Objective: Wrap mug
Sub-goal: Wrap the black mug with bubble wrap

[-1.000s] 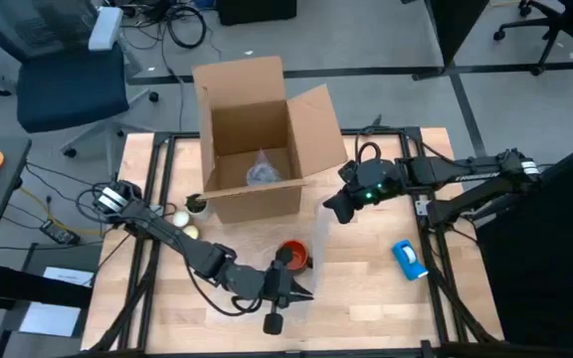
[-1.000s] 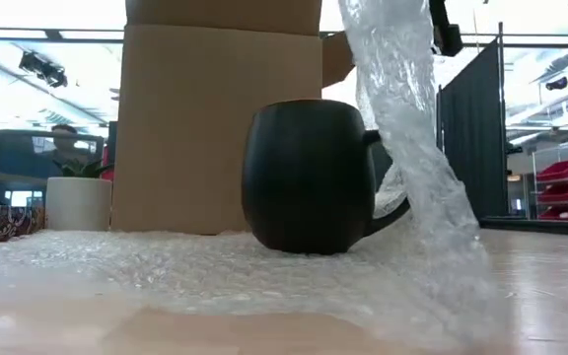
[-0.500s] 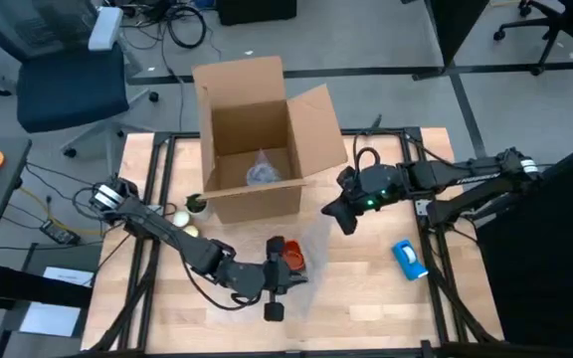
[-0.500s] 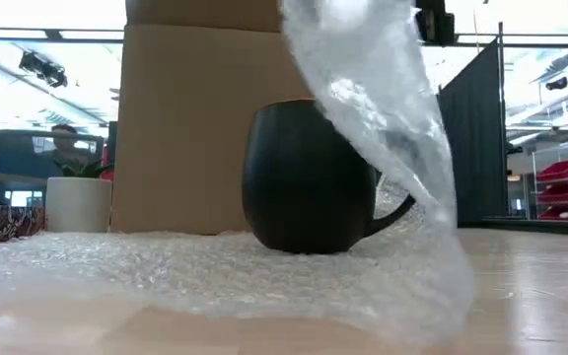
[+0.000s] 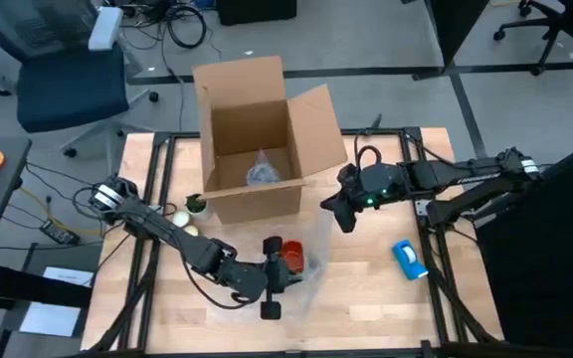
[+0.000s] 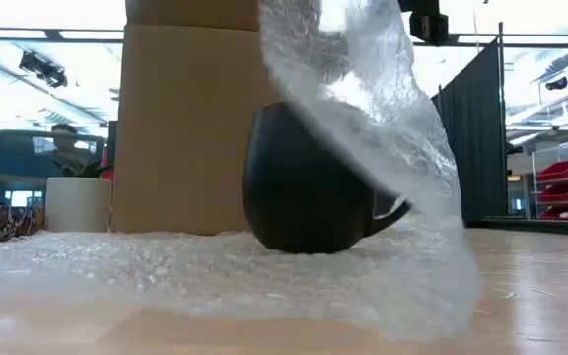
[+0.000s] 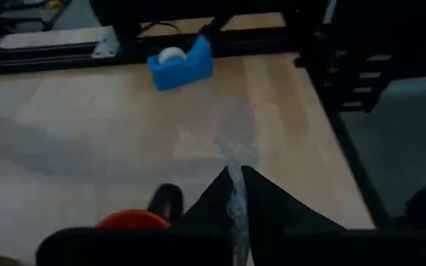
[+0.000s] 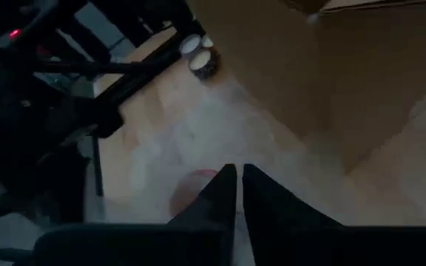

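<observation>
Folding the wrap (image 6: 363, 148) over the mug (image 6: 309, 182) is the step in hand, and it goes best if the sheet is carried right across the rim with a little tension, so that it drapes down the far side instead of bunching on top or dragging the mug along. The mug stands upright on the flat part of the wrap near the table's (image 5: 366, 298) front middle, just in front of the box (image 5: 252, 134); from above its orange inside (image 5: 292, 256) shows beside the left gripper (image 5: 279, 273). That gripper's fingers (image 7: 268, 207) are clenched on the wrap's edge, a thin strip of film showing between them in the wrist view. The right gripper (image 5: 338, 211) hangs well apart, near the box's front right corner, fingers pressed together with nothing between them; it would help only if the mug starts to slide. In the low view the lifted sheet falls from above across the mug's right side and handle (image 6: 392, 209), its lower edge resting on the table. Against the picture a second ago, the left gripper has stayed in about the same place, the sheet that stood as a near-upright column beside the handle now leans over the mug's front, and the mug has kept its place. The right arm has barely moved. The tape holder (image 5: 409, 259) lies untouched.
</observation>
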Available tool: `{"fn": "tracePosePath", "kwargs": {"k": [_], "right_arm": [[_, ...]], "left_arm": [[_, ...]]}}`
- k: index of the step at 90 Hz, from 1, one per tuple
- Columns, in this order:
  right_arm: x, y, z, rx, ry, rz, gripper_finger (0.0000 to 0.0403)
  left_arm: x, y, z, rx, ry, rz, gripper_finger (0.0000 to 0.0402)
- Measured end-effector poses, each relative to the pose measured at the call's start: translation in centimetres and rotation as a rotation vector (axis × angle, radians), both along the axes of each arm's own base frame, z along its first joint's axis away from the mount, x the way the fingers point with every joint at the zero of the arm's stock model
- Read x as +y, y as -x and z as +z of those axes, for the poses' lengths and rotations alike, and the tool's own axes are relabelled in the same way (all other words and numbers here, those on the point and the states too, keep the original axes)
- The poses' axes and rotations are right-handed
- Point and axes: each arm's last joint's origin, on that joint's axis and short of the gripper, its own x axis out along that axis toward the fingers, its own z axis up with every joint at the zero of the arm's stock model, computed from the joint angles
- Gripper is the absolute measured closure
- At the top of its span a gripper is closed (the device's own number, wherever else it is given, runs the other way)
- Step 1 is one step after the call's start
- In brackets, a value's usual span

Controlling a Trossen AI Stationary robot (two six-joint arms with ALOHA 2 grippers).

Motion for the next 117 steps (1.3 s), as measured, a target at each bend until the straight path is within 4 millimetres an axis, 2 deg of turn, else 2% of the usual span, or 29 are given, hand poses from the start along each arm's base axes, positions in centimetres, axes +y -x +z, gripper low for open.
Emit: {"fn": "tracePosePath", "kwargs": {"k": [18, 34, 56, 64, 83, 102, 117], "right_arm": [[-0.6, 0.2, -0.3, 0.041, 0.031, -0.003, 0.0403], [-0.3, -0.1, -0.2, 0.013, -0.041, 0.006, 0.0403], [2.2, -0.6, 1.4, -0.152, -0.18, 0.154, 0.0403], [3.2, -1.0, 1.2, -0.161, -0.188, 0.203, 0.0403], [4.9, -1.5, 0.3, -0.123, -0.131, 0.273, 0.0403], [4.8, -1.5, 0.3, -0.133, -0.036, 0.265, 0.0403], [4.7, -2.3, -0.9, -0.076, 0.086, 0.321, 0.0403]], "left_arm": [[-0.9, -0.2, 1.0, -0.091, 0.05, -0.119, 0.0402], [-0.7, -0.4, 1.2, -0.12, 0.055, -0.113, 0.0402], [0.0, -2.1, 0.1, -0.145, 0.068, -0.086, 0.0402], [0.3, -2.9, -0.3, -0.164, 0.083, -0.085, 0.0402], [0.8, -5.1, -1.4, -0.259, 0.162, -0.143, 0.0402], [1.0, -6.8, -3.4, -0.309, 0.204, -0.181, 0.0402], [1.5, -7.8, -4.6, -0.327, 0.236, -0.164, 0.0402]]}}
